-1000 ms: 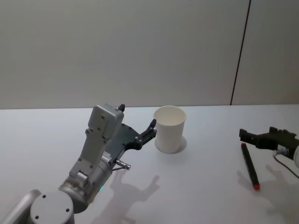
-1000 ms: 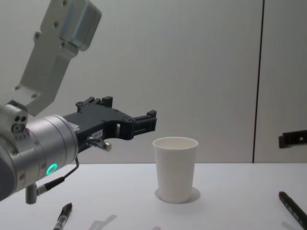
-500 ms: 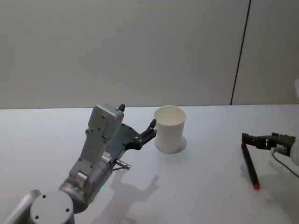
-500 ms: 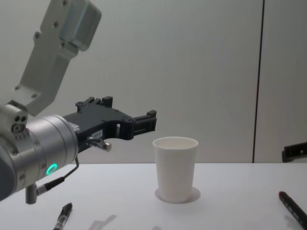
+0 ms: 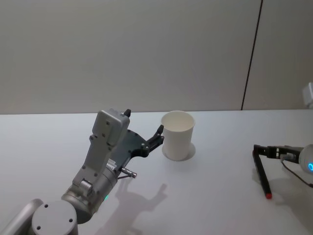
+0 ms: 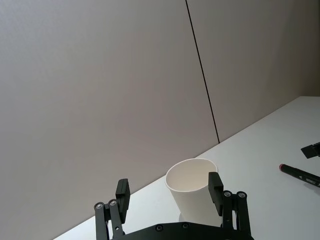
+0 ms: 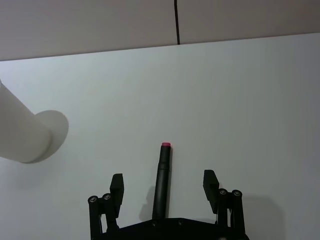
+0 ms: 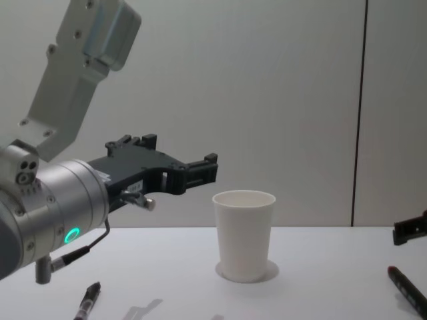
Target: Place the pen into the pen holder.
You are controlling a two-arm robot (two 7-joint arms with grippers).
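On the white table (image 5: 220,196), the right gripper (image 7: 163,182), spread, straddles the pen (image 5: 261,172) well right of the cup (image 5: 177,134), so lowering and pinching seems next; the left gripper (image 6: 169,186), also spread, hovers beside the cup.

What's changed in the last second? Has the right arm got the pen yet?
The right gripper has come down toward the pen, open and lined up over it, not gripping yet. The pen, the pen holder and the open left gripper beside it stayed put.
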